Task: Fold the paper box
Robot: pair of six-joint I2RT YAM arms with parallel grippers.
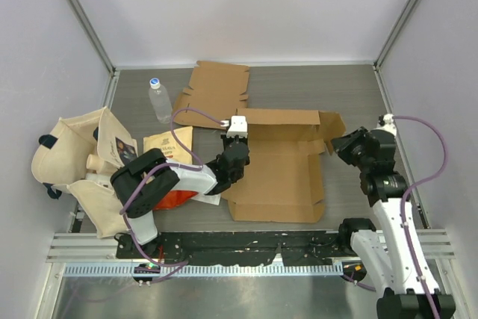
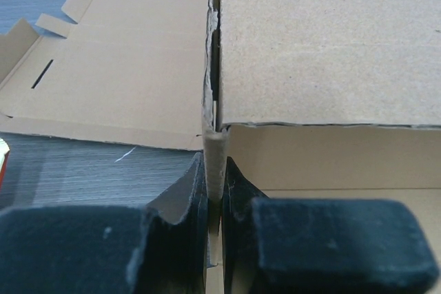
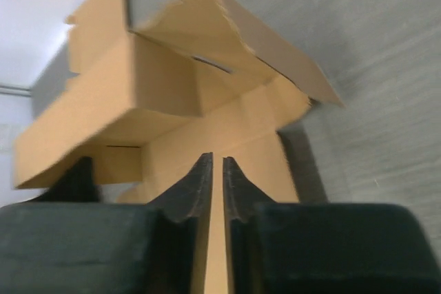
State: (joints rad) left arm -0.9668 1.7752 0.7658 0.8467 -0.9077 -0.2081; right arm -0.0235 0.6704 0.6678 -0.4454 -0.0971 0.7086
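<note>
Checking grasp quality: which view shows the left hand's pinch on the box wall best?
Left wrist: the left hand pinches the box wall's edge, both fingers in view. Top external shows the hand only from above, pinch hidden. Right wrist shows the box's other side, not this grip.

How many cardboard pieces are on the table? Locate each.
2. A flat blank lies at the back; a half-folded box sits mid-table. The bag could hide more.
</note>
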